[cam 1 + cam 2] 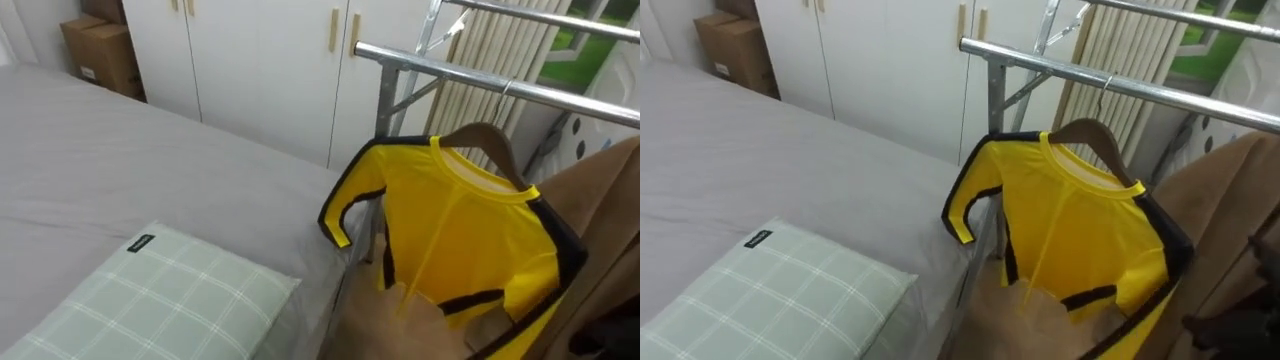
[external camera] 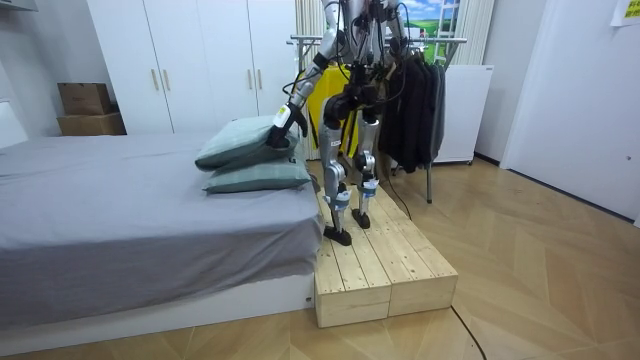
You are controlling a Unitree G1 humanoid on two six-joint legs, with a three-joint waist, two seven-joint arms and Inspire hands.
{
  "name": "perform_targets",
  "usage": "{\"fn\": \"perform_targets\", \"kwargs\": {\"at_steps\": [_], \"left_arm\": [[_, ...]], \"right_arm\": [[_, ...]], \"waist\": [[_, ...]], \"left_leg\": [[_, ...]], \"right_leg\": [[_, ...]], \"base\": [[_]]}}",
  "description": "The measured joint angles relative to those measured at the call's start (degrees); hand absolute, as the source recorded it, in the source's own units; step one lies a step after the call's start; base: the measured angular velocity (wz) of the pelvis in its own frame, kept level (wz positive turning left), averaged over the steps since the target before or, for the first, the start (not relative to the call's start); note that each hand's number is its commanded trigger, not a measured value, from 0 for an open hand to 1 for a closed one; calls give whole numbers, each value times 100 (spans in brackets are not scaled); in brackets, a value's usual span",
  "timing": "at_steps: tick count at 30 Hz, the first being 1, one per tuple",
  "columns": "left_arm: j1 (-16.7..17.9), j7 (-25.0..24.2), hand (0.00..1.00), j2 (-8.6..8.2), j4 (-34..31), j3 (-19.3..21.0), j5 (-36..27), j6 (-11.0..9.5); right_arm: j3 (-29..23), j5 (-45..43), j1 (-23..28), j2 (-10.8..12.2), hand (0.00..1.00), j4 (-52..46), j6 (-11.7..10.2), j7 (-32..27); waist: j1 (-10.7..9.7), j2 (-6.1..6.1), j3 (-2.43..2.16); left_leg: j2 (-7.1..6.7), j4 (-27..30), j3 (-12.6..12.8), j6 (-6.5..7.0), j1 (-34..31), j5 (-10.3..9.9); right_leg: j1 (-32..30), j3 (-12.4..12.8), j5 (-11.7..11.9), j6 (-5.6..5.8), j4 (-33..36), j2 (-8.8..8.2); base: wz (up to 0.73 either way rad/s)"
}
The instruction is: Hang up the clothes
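The yellow shirt [image 1: 455, 235], edged in black at shoulders and cuff, hangs on a wooden hanger [image 1: 497, 140] hooked over the metal rail [image 1: 450, 72]. It hangs tilted, one short sleeve jutting out, above and to the right of the left hand [image 2: 284, 120], well apart from it.

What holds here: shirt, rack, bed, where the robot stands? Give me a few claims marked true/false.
1. The yellow shirt hangs on a wooden hanger hooked over the rack's metal rail. True.
2. The wardrobe doors stand open. False: the wardrobe doors are shut.
3. A green checked pillow lies on the grey bed. True.
4. The robot stands on the bare floor. False: it stands on a wooden platform between the bed and the rack.
5. Cardboard boxes sit on the bed. False: the cardboard boxes stand past the bed, beside the wardrobe.
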Motion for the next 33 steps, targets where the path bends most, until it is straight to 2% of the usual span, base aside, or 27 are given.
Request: {"fn": "perform_targets", "kwargs": {"at_steps": [1, 3, 5, 8, 11, 13, 15, 16, 18, 22, 26, 31, 33], "left_arm": [[-11, 19, 0, -14, 32, 5, 1, 0], [-48, 38, 0, -21, 96, 19, 0, 0], [-57, 76, 0, -22, 131, 23, -19, 0], [-145, 90, 0, -21, 314, -8, -45, 0], [-167, 187, 0, -79, 345, -45, -83, 0], [-275, 350, 0, -183, 552, -97, -154, 0], [-327, 415, 0, -227, 675, -158, -154, 0], [-399, 459, 0, -249, 791, -161, -154, -15], [-523, 476, 0, -254, 993, -155, -160, -77], [-531, 580, 0, -344, 1001, -137, -165, -155], [-629, 698, 0, -397, 1421, -145, -164, -361], [-801, 729, 0, -445, 1749, -166, -187, -372], [-990, 758, 0, -446, 2050, -161, -205, -383]], "right_arm": [[-14, -32, 61, 89, 0, -57, -3, -19], [-18, -27, 119, 131, 0, -56, -4, -119], [-57, 20, 187, 189, 0, -56, -27, -275], [-53, 146, 330, 396, 0, -56, -55, -449], [-9, 249, 612, 790, 0, -50, -62, -505], [204, 350, 748, 1074, 0, 58, -62, -469], [346, 391, 791, 1268, 0, 276, -74, -417], [445, 422, 773, 1363, 0, 570, -136, -381], [613, 596, 776, 1471, 0, 1013, -181, -291], [760, 752, 807, 1727, 0, 1657, -197, -207], [761, 768, 841, 1808, 0, 2018, -360, -186], [763, 966, 832, 1920, 0, 2499, -432, -178], [765, 1180, 818, 1955, 0, 2734, -448, -137]], "waist": [[-19, 38, 16], [-17, 66, 16], [-12, 71, 21], [2, 74, 23], [31, 92, 25], [31, 150, 38], [26, 218, 11], [42, 251, 12], [104, 286, 19], [132, 305, 25], [127, 345, 28], [92, 383, 30], [92, 389, 28]], "left_leg": [[0, 2, 25, 2, 1, 2], [-1, 3, 48, 3, 16, 3], [-1, 1, 51, 4, 45, 3], [3, -8, 51, 5, 35, 1], [5, -33, 71, 6, 47, 0], [5, -50, 131, 8, 47, 0], [3, -76, 151, 9, 54, 0], [-1, -81, 151, 10, 72, -1], [-4, -109, 164, 10, 103, 0], [-11, -115, 171, 13, 105, -2], [-29, -115, 173, 34, 138, -15], [-59, -148, 254, 67, 136, -6], [-72, -178, 270, 92, 137, 12]], "right_leg": [[-16, 28, 9, 0, 14, 0], [-28, 59, 11, -1, 39, -2], [0, 60, 11, 0, 31, 0], [13, 60, 38, 11, -30, 14], [18, 81, 51, 18, -52, 25], [-21, 138, 59, 18, -43, 26], [-27, 161, 79, 23, -49, 35], [-24, 166, 80, 23, -48, 34], [-9, 184, 79, 24, -51, 33], [-13, 191, 69, 40, -58, 24], [3, 214, 72, 43, -56, 13], [-50, 287, 97, 75, -31, -11], [-67, 296, 103, 84, -23, -23]], "base": [[-17], [-7], [-2], [0], [-2], [-13], [-8], [0], [-3], [-1], [-2], [-7], [0]]}}
